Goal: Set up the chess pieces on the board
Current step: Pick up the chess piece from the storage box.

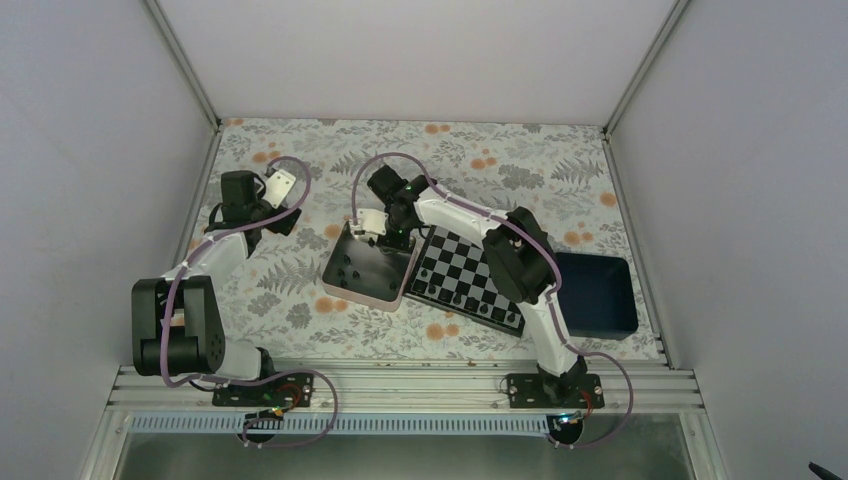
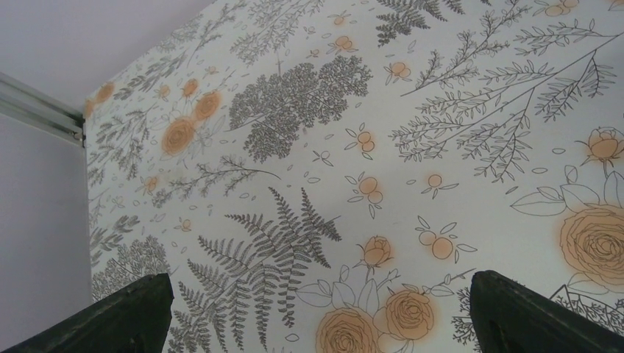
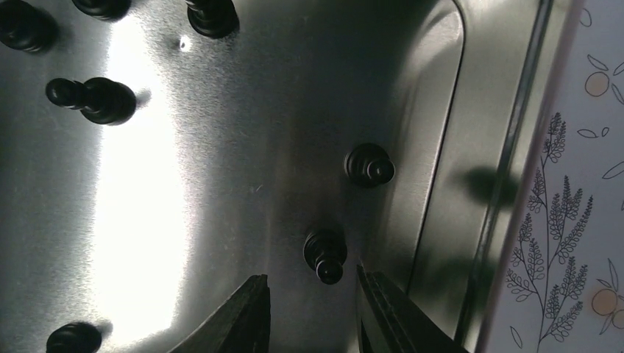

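Two robot arms at a flower-patterned table (image 1: pixel 300 300), the right one reaching into a silver tin (image 1: pixel 362 297) of black chess pieces (image 3: pixel 103 99).

The board (image 1: pixel 465 272), checkered black and silver-white, lies tilted just right of the tin, touching it, with a dark blue tray (image 1: pixel 600 295) at its far right. A few black pieces stand along the board's near edge, and more are scattered across the tin's floor. The left gripper (image 2: pixel 320 276) hangs over bare cloth well to the left, its fingers spread wide and holding nothing. The right gripper (image 3: pixel 311 273) is inside the tin near its right wall, its fingers a narrow gap apart and clamped on nothing. One small black pawn (image 3: pixel 324 254) stands just beyond its fingertips, another (image 3: pixel 369 164) a little farther on.
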You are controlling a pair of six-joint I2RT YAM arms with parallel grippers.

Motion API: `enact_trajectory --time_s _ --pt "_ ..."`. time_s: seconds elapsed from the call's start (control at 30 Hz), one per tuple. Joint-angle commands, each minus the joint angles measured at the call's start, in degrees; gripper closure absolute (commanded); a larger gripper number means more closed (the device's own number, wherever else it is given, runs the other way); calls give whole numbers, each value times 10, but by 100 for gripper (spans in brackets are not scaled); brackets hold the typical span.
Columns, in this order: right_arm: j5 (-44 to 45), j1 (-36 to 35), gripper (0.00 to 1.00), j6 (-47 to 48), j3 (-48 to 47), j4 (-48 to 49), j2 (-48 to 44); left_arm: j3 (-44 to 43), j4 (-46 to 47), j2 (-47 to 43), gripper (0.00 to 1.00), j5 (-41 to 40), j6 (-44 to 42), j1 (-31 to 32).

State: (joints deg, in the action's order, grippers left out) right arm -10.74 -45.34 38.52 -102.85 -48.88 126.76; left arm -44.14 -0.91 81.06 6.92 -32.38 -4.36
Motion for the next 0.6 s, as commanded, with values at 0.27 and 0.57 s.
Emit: enact_trajectory --time_s 0.27,0.57 --pt "3 -7 69 7 4 24 17 11 19 -6 0 16 -2 -4" --pt "0 -12 75 7 -10 23 32 14 22 -12 0 21 -2 -6"
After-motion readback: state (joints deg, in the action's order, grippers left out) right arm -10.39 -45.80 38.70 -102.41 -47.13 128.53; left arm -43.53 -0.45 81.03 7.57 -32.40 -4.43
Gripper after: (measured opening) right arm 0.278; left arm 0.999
